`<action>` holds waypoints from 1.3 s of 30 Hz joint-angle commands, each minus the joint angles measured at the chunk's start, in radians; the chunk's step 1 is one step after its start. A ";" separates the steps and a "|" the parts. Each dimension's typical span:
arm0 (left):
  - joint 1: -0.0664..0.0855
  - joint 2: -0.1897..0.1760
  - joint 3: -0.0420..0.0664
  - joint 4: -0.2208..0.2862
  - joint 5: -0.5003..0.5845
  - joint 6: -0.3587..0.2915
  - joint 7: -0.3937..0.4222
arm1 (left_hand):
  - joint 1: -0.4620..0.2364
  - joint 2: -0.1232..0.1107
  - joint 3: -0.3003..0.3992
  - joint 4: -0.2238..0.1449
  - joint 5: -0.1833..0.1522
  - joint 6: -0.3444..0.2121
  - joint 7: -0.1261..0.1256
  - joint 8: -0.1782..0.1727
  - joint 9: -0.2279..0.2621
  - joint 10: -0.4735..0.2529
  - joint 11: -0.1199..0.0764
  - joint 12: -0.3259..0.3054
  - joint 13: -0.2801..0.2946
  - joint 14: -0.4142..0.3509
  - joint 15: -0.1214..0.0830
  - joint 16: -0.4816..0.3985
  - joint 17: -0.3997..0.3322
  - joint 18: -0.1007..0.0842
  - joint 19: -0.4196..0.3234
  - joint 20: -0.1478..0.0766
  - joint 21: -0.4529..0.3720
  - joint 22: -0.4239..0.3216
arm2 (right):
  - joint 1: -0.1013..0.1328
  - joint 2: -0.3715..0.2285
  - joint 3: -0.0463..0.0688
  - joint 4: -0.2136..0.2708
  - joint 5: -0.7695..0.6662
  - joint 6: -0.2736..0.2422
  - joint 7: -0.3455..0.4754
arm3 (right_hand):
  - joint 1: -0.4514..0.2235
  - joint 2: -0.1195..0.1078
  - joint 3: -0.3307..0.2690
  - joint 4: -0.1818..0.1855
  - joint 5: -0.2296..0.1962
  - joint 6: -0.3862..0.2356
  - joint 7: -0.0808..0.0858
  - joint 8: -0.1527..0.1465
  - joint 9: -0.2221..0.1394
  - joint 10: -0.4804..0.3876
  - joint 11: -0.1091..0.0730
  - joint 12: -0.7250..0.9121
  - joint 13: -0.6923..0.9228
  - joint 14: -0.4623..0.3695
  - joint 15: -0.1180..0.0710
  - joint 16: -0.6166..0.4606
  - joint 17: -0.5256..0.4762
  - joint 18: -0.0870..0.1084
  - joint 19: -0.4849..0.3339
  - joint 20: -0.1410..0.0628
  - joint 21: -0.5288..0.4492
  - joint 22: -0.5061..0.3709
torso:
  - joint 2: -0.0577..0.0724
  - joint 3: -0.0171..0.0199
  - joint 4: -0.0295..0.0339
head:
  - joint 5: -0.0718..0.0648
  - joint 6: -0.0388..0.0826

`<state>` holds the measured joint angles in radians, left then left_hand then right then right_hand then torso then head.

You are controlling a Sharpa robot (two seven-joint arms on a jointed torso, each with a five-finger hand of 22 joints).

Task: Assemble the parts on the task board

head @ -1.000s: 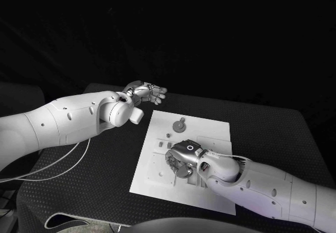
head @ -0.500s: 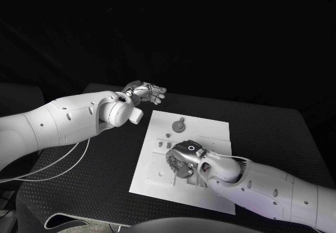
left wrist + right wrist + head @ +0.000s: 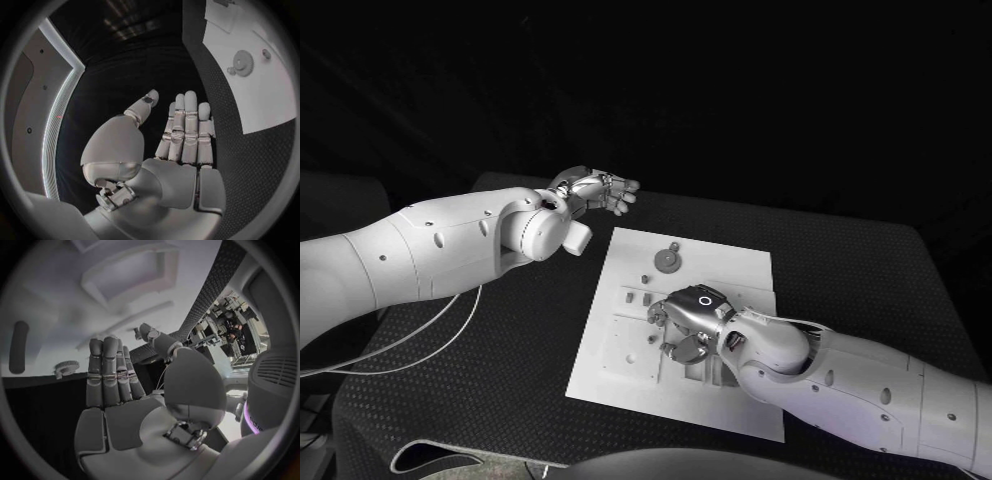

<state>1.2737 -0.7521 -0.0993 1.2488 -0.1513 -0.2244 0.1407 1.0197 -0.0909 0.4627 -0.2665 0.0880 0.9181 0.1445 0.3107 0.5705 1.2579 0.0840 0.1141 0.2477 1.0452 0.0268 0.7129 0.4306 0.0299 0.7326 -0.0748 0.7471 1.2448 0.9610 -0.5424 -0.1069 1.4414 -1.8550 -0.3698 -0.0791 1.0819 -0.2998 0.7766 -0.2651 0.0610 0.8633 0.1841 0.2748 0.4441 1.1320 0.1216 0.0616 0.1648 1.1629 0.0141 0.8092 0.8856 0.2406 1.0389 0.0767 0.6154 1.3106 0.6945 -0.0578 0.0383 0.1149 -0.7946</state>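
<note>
Right robot hand (image 3: pixel 682 325) hovers low over the white board (image 3: pixel 733 265), fingers close together and partly curled, holding nothing, moving away from a small part it just let go of. Left robot hand (image 3: pixel 599 189) waits open beyond the board's far corner, off the work. Round gear (image 3: pixel 671 260) lies on the board. Black textured worktop (image 3: pixel 862 270); dark surroundings.

counter (image 3: pixel 877 270): black, finely textured top | thin pale cables (image 3: pixel 423 335): loop over the counter's left part, near its left edge | counter (image 3: pixel 250 165): same dark dotted surface in the left wrist view
</note>
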 commanded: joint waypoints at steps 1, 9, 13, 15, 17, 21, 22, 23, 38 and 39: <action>0.001 0.000 0.001 0.001 0.005 0.009 0.005 | -0.008 -0.002 -0.003 -0.001 -0.005 -0.007 0.002 0.005 -0.002 -0.004 0.003 0.001 -0.001 0.008 0.000 -0.003 0.001 0.015 0.006 0.002 -0.004 0.001 | 0.009 -0.016 0.001 0.023 0.003 -0.025 -0.012 | -0.009 -0.001 -0.004 -0.007 -0.003 -0.010 0.003 -0.006 -0.002 -0.013 0.006 0.003 -0.003 -0.010 0.000 0.008 -0.002 0.021 -0.008 0.001 -0.004 0.011 | 0.000 0.0004 -0.0006 | -0.001 0.002; 0.001 -0.002 0.001 -0.003 0.005 0.008 0.006 | -0.008 -0.002 -0.003 -0.001 -0.005 -0.007 0.002 0.005 -0.002 -0.004 0.003 0.001 -0.001 0.008 0.000 -0.004 0.002 0.015 0.006 0.002 -0.004 0.001 | 0.052 -0.096 0.034 0.096 0.110 -0.037 0.013 | 0.009 0.000 0.023 0.005 -0.006 0.011 -0.007 0.012 0.005 0.011 -0.002 0.022 0.006 -0.006 -0.008 0.030 -0.006 0.021 0.004 -0.002 0.004 0.014 | 0.000 0.0010 0.0011 | -0.010 0.011; 0.001 -0.007 0.001 -0.003 0.005 0.008 0.007 | -0.008 -0.002 -0.003 -0.001 -0.005 -0.007 0.002 0.005 -0.002 -0.004 0.003 0.001 -0.001 0.008 0.000 -0.004 0.002 0.015 0.006 0.002 -0.004 0.001 | 0.089 -0.158 0.066 0.132 0.154 0.024 0.002 | 0.014 0.000 0.033 0.028 -0.007 0.024 -0.028 0.022 0.008 0.063 -0.021 0.050 0.023 0.005 -0.024 0.046 -0.011 0.021 0.017 -0.007 0.015 0.018 | 0.000 0.0002 -0.0010 | -0.014 0.021; 0.001 -0.008 0.001 -0.003 0.005 0.007 0.007 | -0.008 -0.003 -0.003 -0.001 -0.005 -0.007 0.002 0.005 -0.002 -0.004 0.003 0.001 -0.001 0.008 0.000 -0.004 0.002 0.015 0.006 0.002 -0.004 0.002 | 0.111 -0.183 0.071 0.138 0.160 0.072 -0.004 | 0.014 0.000 0.033 0.028 -0.007 0.024 -0.028 0.022 0.008 0.063 -0.021 0.050 0.023 0.005 -0.024 0.046 -0.011 0.021 0.017 -0.007 0.015 0.018 | 0.000 0.0002 -0.0019 | -0.017 0.024; 0.001 -0.007 0.001 -0.004 0.005 0.007 0.007 | -0.008 -0.003 -0.003 -0.001 -0.005 -0.007 0.002 0.005 -0.002 -0.004 0.003 0.001 -0.001 0.008 0.000 -0.004 0.002 0.015 0.006 0.002 -0.005 0.002 | 0.134 -0.203 0.071 0.137 0.152 0.099 -0.008 | -0.018 0.000 0.002 0.032 -0.002 0.012 -0.036 0.016 0.006 0.059 -0.021 0.048 0.024 0.004 -0.022 0.049 -0.014 0.019 0.015 -0.005 0.018 0.019 | -0.001 -0.0001 -0.0030 | -0.020 0.026; 0.001 -0.003 0.001 -0.005 0.005 0.008 0.007 | -0.008 -0.003 -0.003 -0.001 -0.005 -0.007 0.003 0.005 -0.002 -0.004 0.003 0.001 -0.001 0.008 0.000 -0.004 0.003 0.015 0.006 0.002 -0.005 0.002 | 0.143 -0.240 0.071 0.147 0.123 0.131 -0.014 | -0.040 0.001 -0.052 0.016 -0.004 -0.009 -0.047 0.008 0.000 0.018 -0.010 0.023 0.017 -0.008 -0.014 0.051 -0.024 0.021 0.001 -0.005 0.018 0.019 | -0.001 -0.0008 -0.0030 | -0.018 0.024; 0.001 -0.002 0.001 -0.006 0.005 0.008 0.007 | -0.008 -0.003 -0.003 -0.001 -0.005 -0.007 0.003 0.006 -0.002 -0.004 0.003 0.001 -0.001 0.008 0.000 -0.004 0.003 0.015 0.006 0.002 -0.005 0.002 | 0.143 -0.243 0.071 0.148 0.116 0.133 -0.016 | -0.037 0.001 -0.063 0.010 -0.003 -0.017 -0.047 0.005 -0.002 0.006 -0.005 0.015 0.014 -0.011 -0.009 0.053 -0.028 0.021 -0.003 -0.005 0.018 0.018 | -0.001 -0.0010 -0.0027 | -0.016 0.023; 0.001 -0.002 0.001 -0.005 0.005 0.008 0.007 | -0.008 -0.004 -0.003 -0.001 -0.005 -0.008 0.003 0.006 -0.002 -0.004 0.003 0.001 -0.001 0.008 0.000 -0.004 0.003 0.015 0.006 0.002 -0.005 0.002 | 0.143 -0.244 0.070 0.145 0.106 0.143 -0.019 | -0.035 0.001 -0.068 0.008 -0.004 -0.021 -0.046 0.004 -0.002 -0.001 0.000 0.011 0.012 -0.013 -0.005 0.054 -0.030 0.021 -0.004 -0.005 0.017 0.017 | -0.001 -0.0008 -0.0028 | -0.016 0.023; 0.001 0.001 0.001 -0.008 0.005 0.011 0.009 | -0.008 -0.004 -0.003 -0.001 -0.006 -0.009 0.003 0.006 -0.003 -0.005 0.003 0.001 -0.001 0.009 0.000 -0.005 0.004 0.015 0.006 0.003 -0.005 0.003 | 0.142 -0.231 0.021 0.073 0.037 0.205 -0.034 | -0.026 0.001 -0.099 0.011 -0.012 -0.034 -0.079 0.014 0.002 -0.049 -0.009 0.010 -0.003 -0.038 -0.011 0.072 -0.053 0.021 -0.025 0.003 0.013 0.016 | -0.001 -0.0002 -0.0023 | -0.027 0.023; 0.001 0.001 0.001 -0.008 0.005 0.011 0.009 | -0.008 -0.004 -0.003 -0.001 -0.006 -0.009 0.003 0.006 -0.003 -0.005 0.003 0.001 -0.001 0.009 0.000 -0.005 0.004 0.015 0.006 0.003 -0.005 0.003 | 0.141 -0.226 0.016 0.068 0.036 0.201 -0.032 | -0.025 0.001 -0.098 0.012 -0.012 -0.034 -0.079 0.015 0.003 -0.048 -0.009 0.011 -0.003 -0.038 -0.012 0.073 -0.054 0.021 -0.024 0.003 0.013 0.016 | 0.000 -0.0002 -0.0018 | -0.027 0.023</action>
<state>1.2736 -0.7536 -0.0994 1.2395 -0.1509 -0.2243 0.1406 1.0197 -0.0909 0.4628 -0.2665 0.0880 0.9146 0.1481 0.3107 0.5688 1.2579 0.0840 0.1141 0.2477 1.0452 0.0268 0.7130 0.4333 0.0296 0.7326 -0.0747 0.7471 1.2463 1.1040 -0.7731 -0.0904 1.5133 -1.7872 -0.1947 -0.1099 1.0491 -0.2987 0.6789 -0.2578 0.0504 0.8299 0.1106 0.2865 0.4456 1.0809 0.1192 0.0685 0.1618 1.1286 0.0089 0.8782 0.8323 0.2413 1.0193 0.0785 0.6270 1.3083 0.6938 -0.0577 0.0356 0.0891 -0.7717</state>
